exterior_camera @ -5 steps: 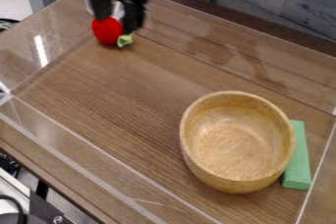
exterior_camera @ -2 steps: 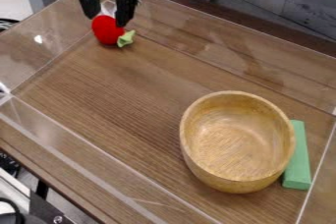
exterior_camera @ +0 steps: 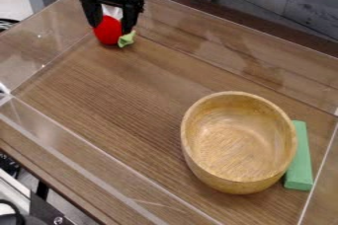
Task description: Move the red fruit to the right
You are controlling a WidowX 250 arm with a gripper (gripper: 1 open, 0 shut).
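the black two-fingered gripper (exterior_camera: 110, 19), jaws wide and empty, has dropped to straddle the small red strawberry-like fruit (exterior_camera: 107, 32) far up-left of the round wooden bowl (exterior_camera: 239, 141), so closing looks next.

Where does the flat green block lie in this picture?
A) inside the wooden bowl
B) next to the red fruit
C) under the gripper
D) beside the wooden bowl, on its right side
D: the flat green block lies on the table along the right side of the wooden bowl, far from the red fruit and the gripper.
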